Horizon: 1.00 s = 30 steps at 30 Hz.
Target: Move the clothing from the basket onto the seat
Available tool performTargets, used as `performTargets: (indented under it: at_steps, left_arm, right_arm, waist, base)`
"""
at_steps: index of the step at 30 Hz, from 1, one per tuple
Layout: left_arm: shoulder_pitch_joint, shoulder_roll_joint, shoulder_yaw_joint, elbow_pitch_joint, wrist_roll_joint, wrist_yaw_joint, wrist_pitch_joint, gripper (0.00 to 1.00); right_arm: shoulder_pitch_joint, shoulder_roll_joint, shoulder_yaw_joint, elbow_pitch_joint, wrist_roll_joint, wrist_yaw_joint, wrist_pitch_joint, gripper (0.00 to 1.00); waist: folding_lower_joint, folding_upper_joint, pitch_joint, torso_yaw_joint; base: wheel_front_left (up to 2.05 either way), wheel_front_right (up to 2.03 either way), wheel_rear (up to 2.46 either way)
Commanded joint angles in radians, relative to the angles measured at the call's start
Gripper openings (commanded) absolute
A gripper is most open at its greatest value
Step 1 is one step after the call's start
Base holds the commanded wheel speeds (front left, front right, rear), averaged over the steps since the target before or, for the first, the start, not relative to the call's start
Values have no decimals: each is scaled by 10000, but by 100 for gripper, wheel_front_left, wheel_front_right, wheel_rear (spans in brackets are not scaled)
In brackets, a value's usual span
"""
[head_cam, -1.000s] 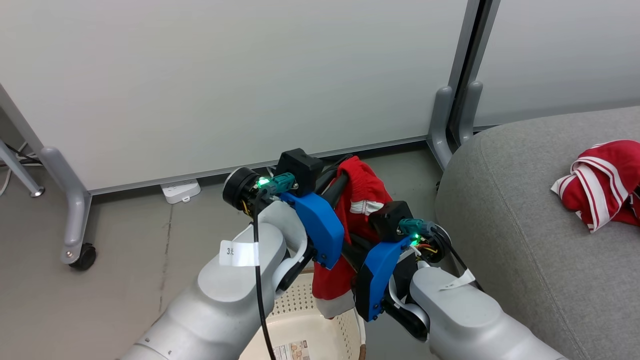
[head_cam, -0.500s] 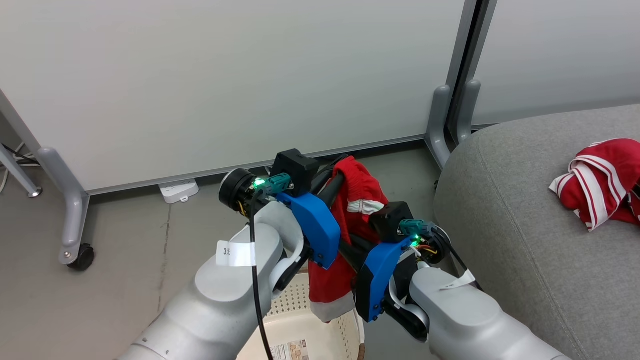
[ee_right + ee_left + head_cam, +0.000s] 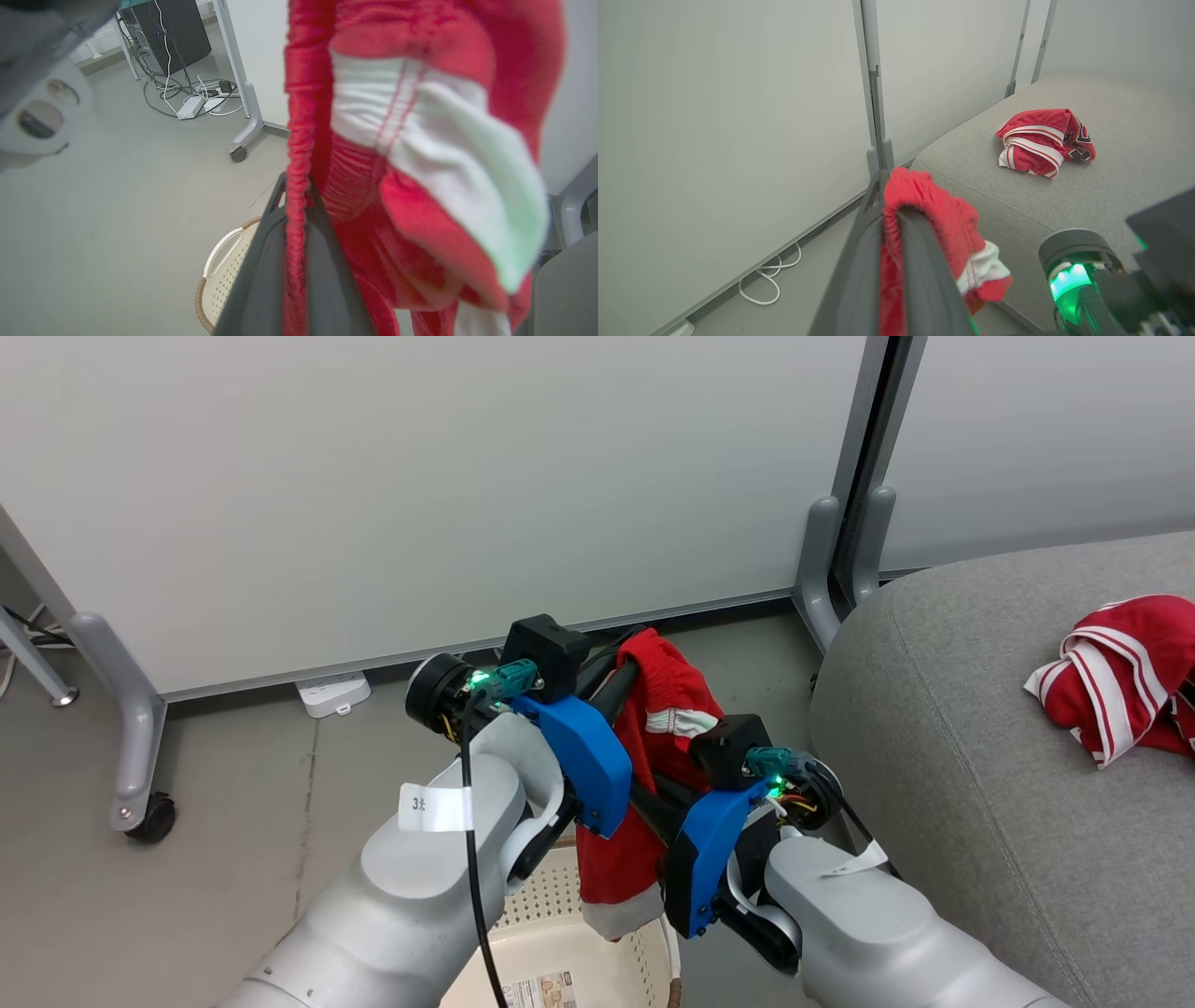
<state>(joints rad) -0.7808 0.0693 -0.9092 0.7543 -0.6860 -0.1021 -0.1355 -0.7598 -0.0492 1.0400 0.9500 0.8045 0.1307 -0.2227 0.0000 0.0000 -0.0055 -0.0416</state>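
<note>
A red garment with white trim hangs above the cream basket, and both grippers are holding it. My left gripper is shut on its top edge, with red cloth pinched between the dark fingers. My right gripper is shut on the same garment lower down; cloth runs between its fingers. The basket's rim and handle lie below. A second red garment with white stripes lies crumpled on the grey seat, and its dark logo shows on one side.
White partition panels stand behind, on grey legs with a caster. A white power strip lies at the panel's foot. Cables and a dark computer case sit on the floor beyond. The seat is immediately right of the basket.
The whole picture has shifted slightly left, so the camera has moved. Both grippers keep their hold on the hanging garment, which stays over the basket.
</note>
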Motion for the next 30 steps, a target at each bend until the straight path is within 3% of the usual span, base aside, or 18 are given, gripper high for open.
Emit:
performTargets:
  at_steps: [1, 2, 9, 15, 23, 30]
  left_arm:
    - [-130, 63, 14, -7, -19, 55, -85, 49]
    - [-135, 69, 7, -20, -9, 66, -113, 100]
    - [340, 236, 278, -235, -133, 224, -831, 100]
    - [1416, 801, 665, -899, 115, 644, -1253, 100]
    - [3478, 1825, 1896, -3105, 851, 1274, -1304, 100]
    - [4993, 2187, 3062, -4608, 1651, 1196, -1307, 100]
  right_arm:
    - [-160, -22, 61, 60, 118, 1, -61, 0]
    - [-167, -22, 77, 73, 125, 1, -72, 0]
    - [-223, -22, 124, 88, 236, 1, -152, 0]
    - [-361, -19, -16, 265, 220, 1, -279, 0]
    - [-581, -18, -411, 625, 34, 1, -397, 0]
    - [-576, -19, -674, 773, -111, 1, -433, 0]
  waist:
    - [0, 0, 4, -3]
    - [0, 0, 5, -2]
    - [0, 0, 34, -1]
    - [0, 0, 86, 51]
    - [0, 0, 168, 286]
    - [0, 0, 173, 387]
  base:
    - [0, 0, 0]
    - [0, 0, 0]
    - [0, 0, 0]
    - [0, 0, 0]
    - [0, 0, 0]
    - [0, 0, 0]
